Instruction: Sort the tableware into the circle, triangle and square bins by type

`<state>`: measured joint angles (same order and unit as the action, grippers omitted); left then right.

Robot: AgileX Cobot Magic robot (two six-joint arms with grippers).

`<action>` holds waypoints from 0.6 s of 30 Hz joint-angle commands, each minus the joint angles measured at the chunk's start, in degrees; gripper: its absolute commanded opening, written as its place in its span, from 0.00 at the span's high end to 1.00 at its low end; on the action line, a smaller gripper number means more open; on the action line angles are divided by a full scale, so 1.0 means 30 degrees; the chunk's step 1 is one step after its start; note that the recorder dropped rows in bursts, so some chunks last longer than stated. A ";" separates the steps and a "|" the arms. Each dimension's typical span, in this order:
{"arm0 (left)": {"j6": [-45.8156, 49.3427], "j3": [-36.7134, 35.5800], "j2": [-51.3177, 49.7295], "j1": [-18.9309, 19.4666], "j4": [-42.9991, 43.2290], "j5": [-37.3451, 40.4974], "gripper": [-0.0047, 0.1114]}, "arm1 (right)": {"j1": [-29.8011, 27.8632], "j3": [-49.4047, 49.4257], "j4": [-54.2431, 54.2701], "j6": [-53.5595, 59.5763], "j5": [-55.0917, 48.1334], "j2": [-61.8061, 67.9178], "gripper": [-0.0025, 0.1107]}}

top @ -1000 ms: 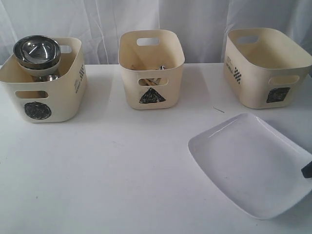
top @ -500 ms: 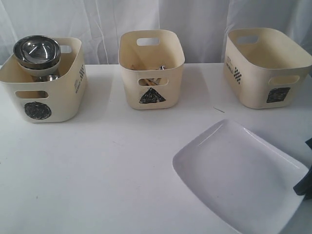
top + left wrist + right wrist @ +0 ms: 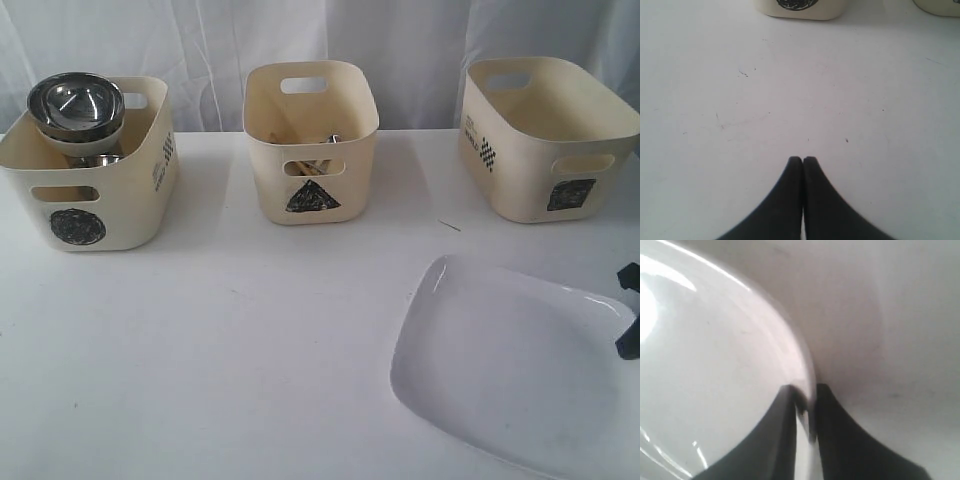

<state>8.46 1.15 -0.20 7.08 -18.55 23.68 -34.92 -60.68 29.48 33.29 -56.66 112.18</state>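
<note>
The large white plate [image 3: 510, 365] hangs tilted at the front right of the table, and my right gripper [image 3: 628, 320] is shut on its right rim. In the right wrist view the plate's rim [image 3: 795, 352] runs between the right gripper's [image 3: 805, 390] two black fingers. The circle bin [image 3: 90, 170] at the back left holds the steel bowl [image 3: 75, 103] stacked on a white bowl. The triangle bin [image 3: 311, 140] in the middle holds chopsticks and cutlery, only partly seen. The square bin [image 3: 545, 135] stands at the back right. My left gripper [image 3: 803, 160] is shut with nothing in it, over bare table.
The white table [image 3: 250, 340] stretches in front of the three bins. A white curtain [image 3: 320, 40] hangs behind them. The circle bin's base [image 3: 800, 7] shows at the far edge of the left wrist view.
The plate has swung and shifted right, its far edge lower than before. My right gripper's fingers show a little higher at the right edge. The bins have not moved.
</note>
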 commanded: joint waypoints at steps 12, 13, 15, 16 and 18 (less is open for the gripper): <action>-0.0108 -0.0168 0.0065 -0.0143 -0.0080 0.0257 0.96 | 0.0244 0.0023 0.3725 0.5332 0.3494 0.0356 0.98; -0.0108 -0.0168 0.0065 -0.0143 -0.0080 0.0257 0.96 | 0.0244 0.0023 0.3725 0.5564 0.3581 0.0710 0.98; -0.0108 -0.0168 0.0065 -0.0143 -0.0080 0.0257 0.96 | 0.0244 0.0023 0.3725 0.5973 0.4010 0.0974 0.95; -0.0108 -0.0168 0.0065 -0.0143 -0.0080 0.0257 0.96 | 0.0244 0.0023 0.3725 0.6057 0.4101 0.0974 0.93; -0.0108 -0.0168 0.0065 -0.0143 -0.0080 0.0257 0.96 | 0.0244 0.0023 0.4065 0.6424 0.4305 0.1005 0.85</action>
<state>8.46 1.15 -0.20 7.08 -18.55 23.68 -34.27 -60.80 43.00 49.85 -48.72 113.94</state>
